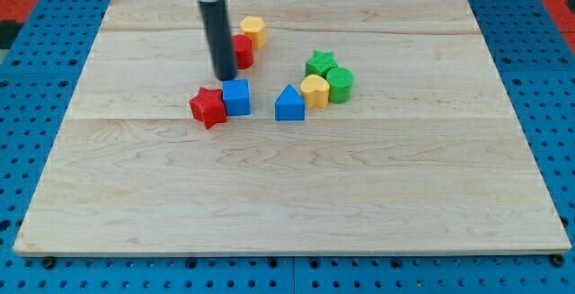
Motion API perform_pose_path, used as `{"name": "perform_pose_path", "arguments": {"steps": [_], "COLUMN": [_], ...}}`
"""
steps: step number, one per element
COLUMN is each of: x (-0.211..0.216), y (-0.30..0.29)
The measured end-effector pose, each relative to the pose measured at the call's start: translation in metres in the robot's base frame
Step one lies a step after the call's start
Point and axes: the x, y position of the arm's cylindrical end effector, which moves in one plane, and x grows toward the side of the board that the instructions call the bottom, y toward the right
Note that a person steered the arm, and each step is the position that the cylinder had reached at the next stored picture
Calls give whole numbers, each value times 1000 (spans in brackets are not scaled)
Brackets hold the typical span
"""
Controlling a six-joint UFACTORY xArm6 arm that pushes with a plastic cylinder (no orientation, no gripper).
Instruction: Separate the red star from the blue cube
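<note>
- Red star [207, 107] sits left of centre on the wooden board [287, 204], touching the blue cube [237, 97] on its right.
- My tip [225, 76] stands just beyond the cube, at its far edge; I cannot tell whether they touch.
- No pincer on this rig, only the rod.
- Behind the rod: a red block [243, 51] and a yellow block [254, 31].
- Further right: a blue triangular block [289, 103], a yellow block [314, 90], a green star [321, 62] and a green cylinder [340, 85], clustered.
</note>
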Motion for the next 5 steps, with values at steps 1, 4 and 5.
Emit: {"name": "perform_pose_path", "arguments": {"steps": [1, 4, 5], "x": [13, 61, 66], "y": [21, -75, -124]}}
